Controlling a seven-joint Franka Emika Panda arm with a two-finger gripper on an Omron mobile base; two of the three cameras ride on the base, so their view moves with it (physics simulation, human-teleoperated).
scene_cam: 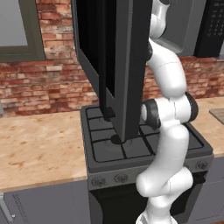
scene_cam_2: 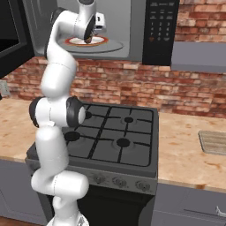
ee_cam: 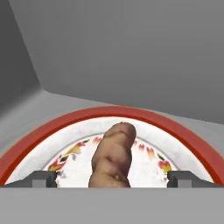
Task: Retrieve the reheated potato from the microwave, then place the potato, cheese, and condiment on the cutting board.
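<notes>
Claw (ee_cam: pixel 112 178) inside microwave (scene_cam_2: pixel 132 39), jaws wide, nothing held.
Potato (ee_cam: pixel 113 157) lies on red-rimmed plate (ee_cam: pixel 183 135), between the fingertips (ee_cam: pixel 43 178).

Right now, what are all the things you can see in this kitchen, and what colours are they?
microwave: one, dark grey, black keypad, above the stove, door swung open.
plate: one, white with red rim, inside the microwave.
potato: one, brown, lying on the plate.
stove: one, black, four burners, between the counters.
counter: light speckled wood tone, both sides of the stove.
cutting board: one, light wood, on the right counter.
brick wall: red-brown, behind the stove.
arm: one, white with dark joints.
tool: one, dark tips, open either side of the potato.
</notes>
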